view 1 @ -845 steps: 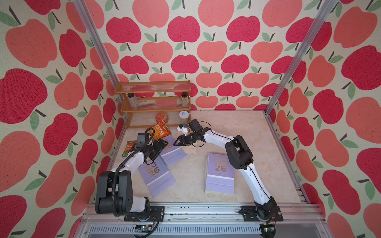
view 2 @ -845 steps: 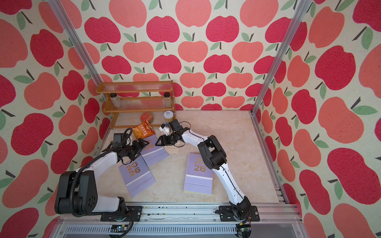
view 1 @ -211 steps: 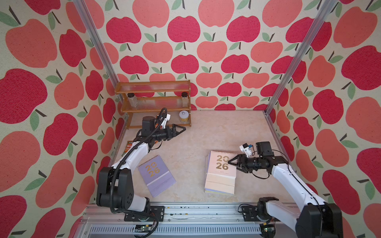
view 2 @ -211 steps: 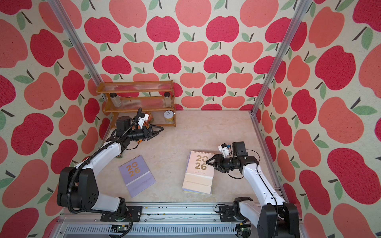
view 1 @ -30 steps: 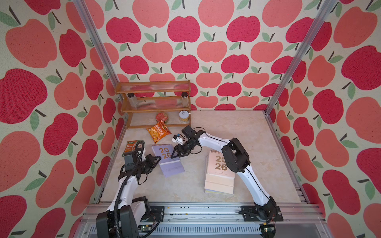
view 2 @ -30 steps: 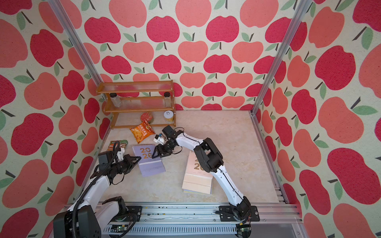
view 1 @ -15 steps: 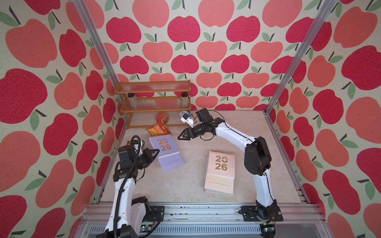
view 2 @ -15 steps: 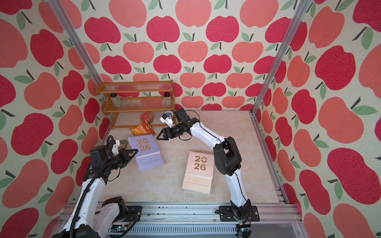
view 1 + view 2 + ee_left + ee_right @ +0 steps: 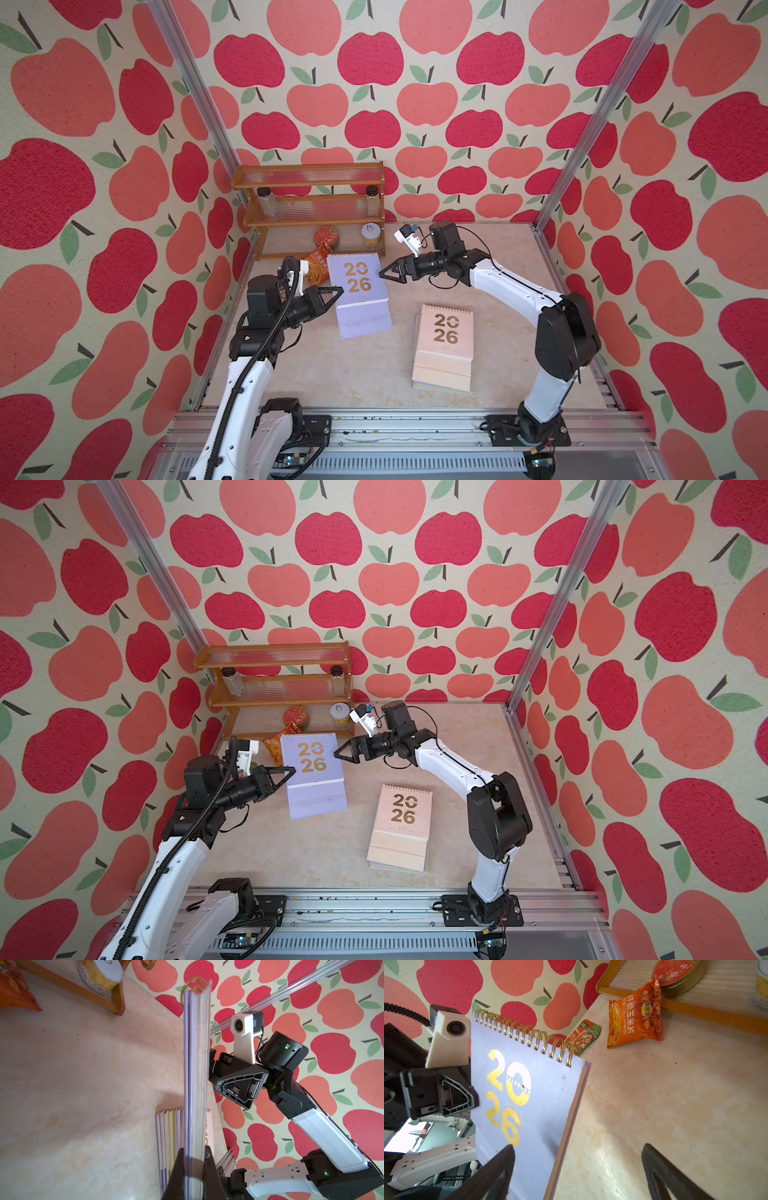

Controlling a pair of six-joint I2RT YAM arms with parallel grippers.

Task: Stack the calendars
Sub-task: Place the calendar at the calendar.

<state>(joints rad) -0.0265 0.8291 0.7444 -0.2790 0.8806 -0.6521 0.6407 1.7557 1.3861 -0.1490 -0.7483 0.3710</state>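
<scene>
A lilac calendar (image 9: 356, 277) (image 9: 311, 757) with gold "2026" hangs tilted above the table's left rear. My left gripper (image 9: 338, 293) (image 9: 291, 773) is shut on its left edge. In the left wrist view the calendar (image 9: 196, 1064) shows edge-on between the jaws of that gripper (image 9: 194, 1151). My right gripper (image 9: 384, 274) (image 9: 338, 754) (image 9: 577, 1147) stands open beside the calendar's (image 9: 525, 1095) right edge, holding nothing. A stack of calendars (image 9: 444, 332) (image 9: 401, 812) (image 9: 168, 1136) with a pale pink one on top lies on the table at the front right.
A wooden rack (image 9: 307, 195) stands at the back left with two jars, a red tin (image 9: 326, 235) and a can (image 9: 371, 235). An orange snack packet (image 9: 318, 268) (image 9: 635, 1018) lies against the front of the rack, and a green packet (image 9: 584, 1032) lies by the left wall.
The lilac calendar lay flat on the table; my left gripper has lifted it up and to the right. My right gripper has opened wide and drawn back from it.
</scene>
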